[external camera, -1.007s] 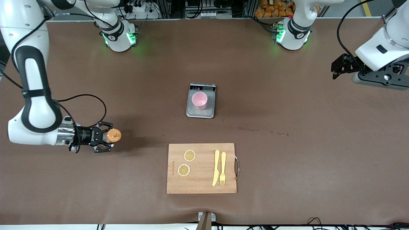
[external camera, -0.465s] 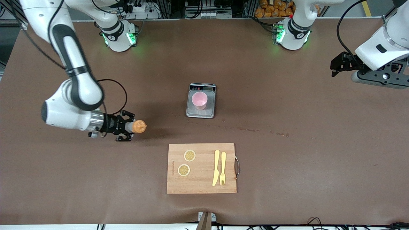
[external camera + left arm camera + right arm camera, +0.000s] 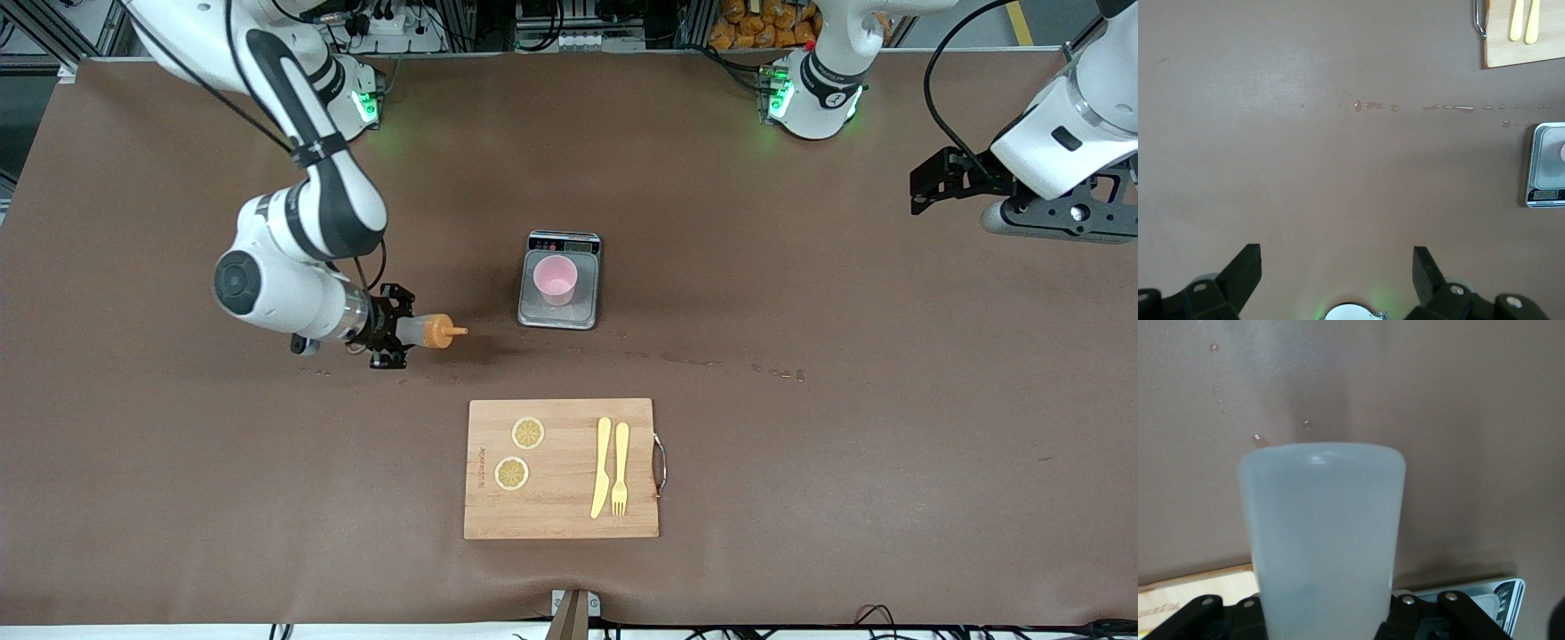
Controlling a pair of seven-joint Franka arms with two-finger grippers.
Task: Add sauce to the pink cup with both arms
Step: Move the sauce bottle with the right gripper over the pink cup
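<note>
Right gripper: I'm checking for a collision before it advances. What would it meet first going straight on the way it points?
Probably the scale carrying the pink cup. The right gripper holds the sauce bottle sideways, nozzle toward them; height is unclear, so it might pass above.

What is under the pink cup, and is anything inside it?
The pink cup stands on a grey scale. Its inside looks empty, showing only pink. The plate beneath the cup's base is covered.

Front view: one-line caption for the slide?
Right gripper carries the tipped sauce bottle toward the pink cup on the scale; left gripper waits open.
</note>
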